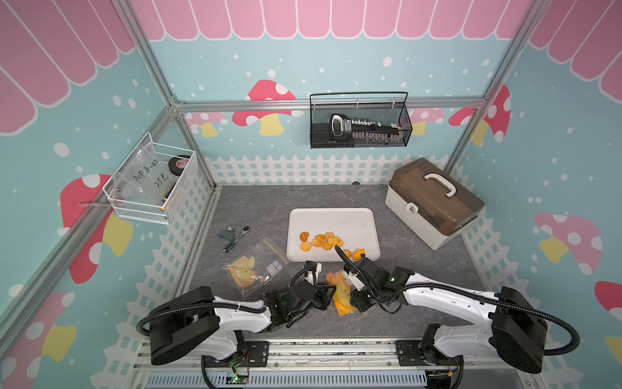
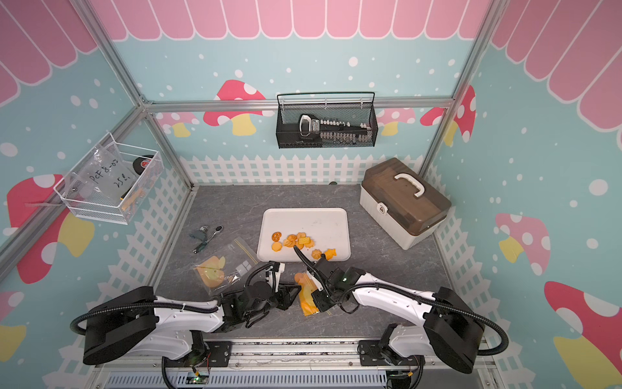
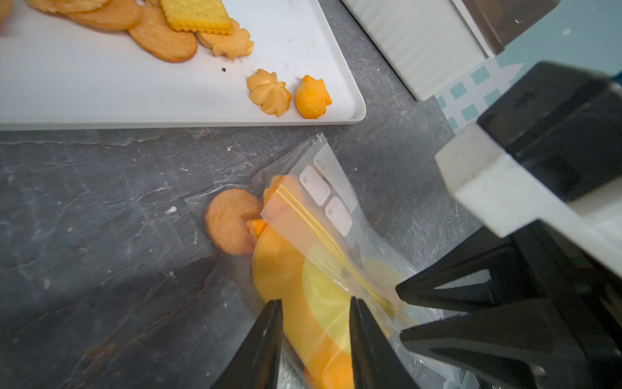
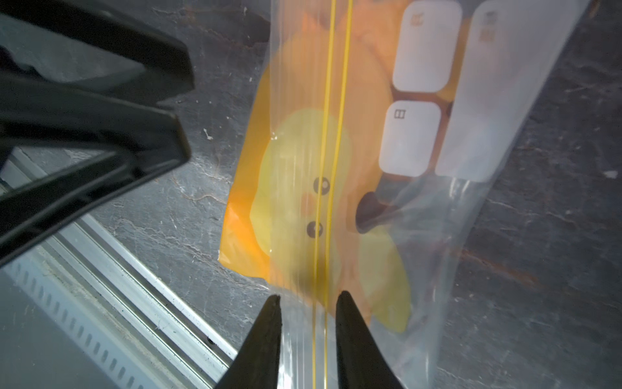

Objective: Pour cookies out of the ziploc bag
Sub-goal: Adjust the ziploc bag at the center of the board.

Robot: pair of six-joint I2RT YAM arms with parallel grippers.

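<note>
- The grey bench (image 1: 255,208) carried everything except the two wall baskets.
- A storage box (image 1: 434,202) with a brown lid stood at the far right, lid down; its contents could not be made out.
- A white tray (image 1: 336,222) lay mid-bench, with the cookies (image 1: 323,240) clustered along its near half.
- A black mesh basket (image 1: 360,141) on the back wall held a dark tool set (image 1: 346,126).
- A white wire basket (image 1: 141,212) on the left wall held a clear handwritten bag (image 1: 148,175) and a black tape roll (image 1: 180,163).
- The ziploc bag (image 1: 341,298) lay on the bench just short of the tray, between the two arms. One round cookie (image 3: 230,225) sat at its tray-side end, off the tray.
- A second printed bag (image 1: 252,269) lay left of the tray.
- The left pincer (image 3: 313,301) was spread, its tips astride the ziploc bag's yellow-printed end.
- The right pincer (image 4: 306,296) was likewise spread, with the zip strip running between its tips. The tray's cookies lay just beyond both pincers.
</note>
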